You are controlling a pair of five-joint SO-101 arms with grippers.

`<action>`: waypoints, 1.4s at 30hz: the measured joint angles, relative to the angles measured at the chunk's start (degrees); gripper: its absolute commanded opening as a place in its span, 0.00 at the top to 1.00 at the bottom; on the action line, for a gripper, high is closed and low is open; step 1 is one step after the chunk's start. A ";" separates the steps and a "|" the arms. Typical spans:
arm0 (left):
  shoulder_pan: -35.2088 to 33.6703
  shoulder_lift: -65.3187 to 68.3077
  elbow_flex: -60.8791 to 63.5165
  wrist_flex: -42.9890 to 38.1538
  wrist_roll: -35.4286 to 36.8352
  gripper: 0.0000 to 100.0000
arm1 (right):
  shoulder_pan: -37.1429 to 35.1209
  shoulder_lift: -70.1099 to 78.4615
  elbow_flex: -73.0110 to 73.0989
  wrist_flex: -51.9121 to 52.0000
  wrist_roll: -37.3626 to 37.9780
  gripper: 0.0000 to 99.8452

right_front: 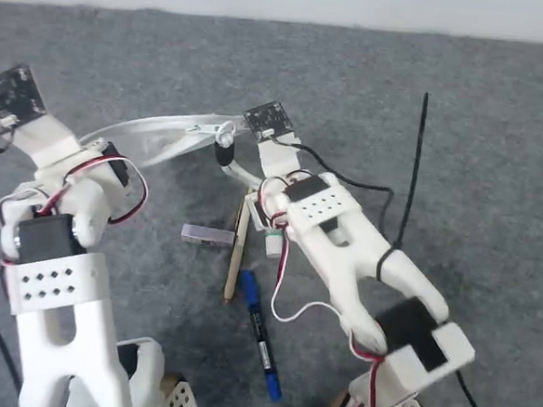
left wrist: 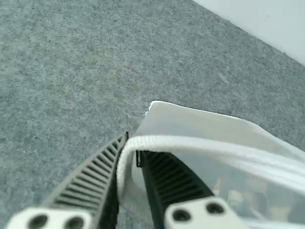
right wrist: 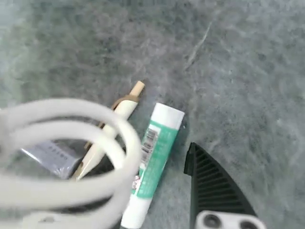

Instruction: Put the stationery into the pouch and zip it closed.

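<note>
The clear pouch (right_front: 165,133) with a white zip rim hangs above the carpet between the two arms. My left gripper (left wrist: 131,143) is shut on the rim at one end of the pouch (left wrist: 205,133). My right gripper (right_front: 230,159) is at the other end, jaws apart, one black finger (right wrist: 214,188) beside the looped white rim (right wrist: 71,119). Below it lie a green-and-white glue stick (right wrist: 152,162), a beige pen (right wrist: 112,129) and a small grey eraser (right wrist: 52,155). A blue marker (right_front: 260,333) lies nearer the arm bases.
Grey carpet covers the whole work area. A black cable (right_front: 414,167) runs along the right side, and a white wire (right_front: 288,302) loops off the right arm. The glue stick (right_front: 274,244), pen (right_front: 238,248) and eraser (right_front: 207,235) sit close together under the right arm.
</note>
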 measured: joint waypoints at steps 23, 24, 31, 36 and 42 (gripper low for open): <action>0.00 0.00 0.00 0.00 0.00 0.99 | 0.26 18.81 -20.13 14.51 1.93 0.99; 0.00 0.00 0.00 0.00 0.00 0.99 | 0.26 19.25 -21.19 16.09 2.11 0.99; 0.00 0.00 0.00 0.00 0.00 0.99 | 0.35 19.43 -23.03 20.40 2.20 0.99; 0.00 0.00 0.00 0.00 0.00 0.99 | 1.41 19.43 -23.30 22.15 2.20 0.99; 0.00 0.00 0.00 0.00 0.00 0.99 | 1.58 17.58 -23.82 28.66 2.29 0.99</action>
